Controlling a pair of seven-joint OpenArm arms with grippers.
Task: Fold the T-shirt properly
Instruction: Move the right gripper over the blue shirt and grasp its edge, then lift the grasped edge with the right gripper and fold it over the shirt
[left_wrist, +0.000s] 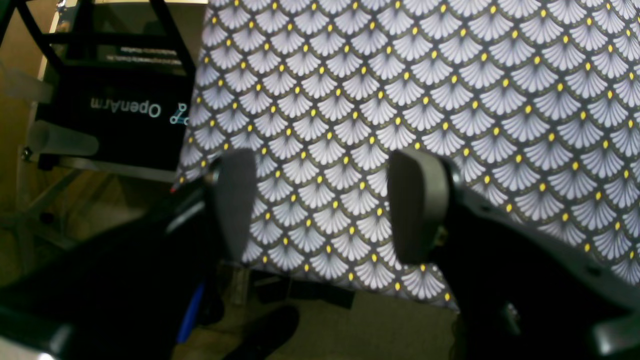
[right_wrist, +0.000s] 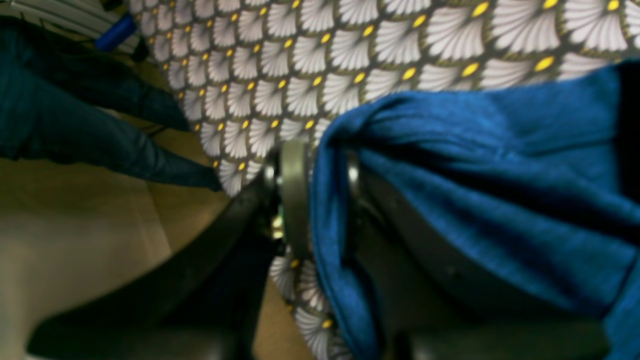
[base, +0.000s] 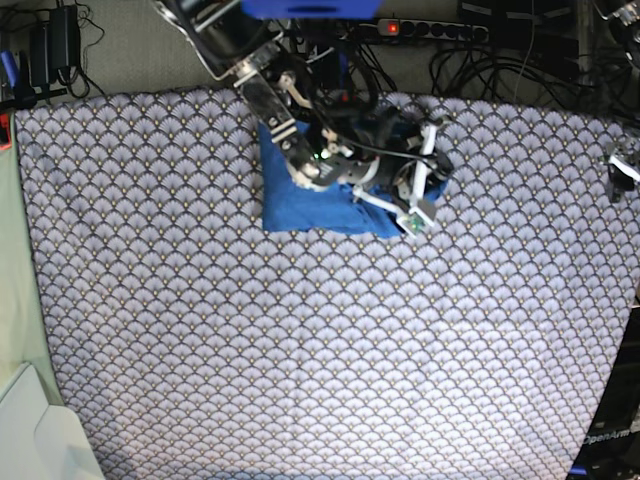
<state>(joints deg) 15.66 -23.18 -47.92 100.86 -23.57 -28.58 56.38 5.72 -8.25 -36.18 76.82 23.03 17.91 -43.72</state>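
Observation:
The T-shirt (base: 310, 205) is a medium-blue bundle, folded small, at the back middle of the patterned table (base: 300, 350). My right arm (base: 290, 140) reaches over it from the back. In the right wrist view the right gripper (right_wrist: 325, 200) has a fold of the T-shirt (right_wrist: 475, 165) pinched between its narrow jaws, and the cloth drapes over one finger near the table's edge. My left gripper (left_wrist: 325, 205) stands open with nothing between its fingers (left_wrist: 235, 200), over the table's edge. It shows at the far right of the base view, left gripper (base: 622, 165), well away from the shirt.
A power strip (base: 430, 30) and cables lie behind the table. A white object (base: 40, 440) sits at the front left corner. A black OpenArm stand (left_wrist: 125, 105) is beside the table, and dark trouser legs (right_wrist: 75, 125) are off its edge.

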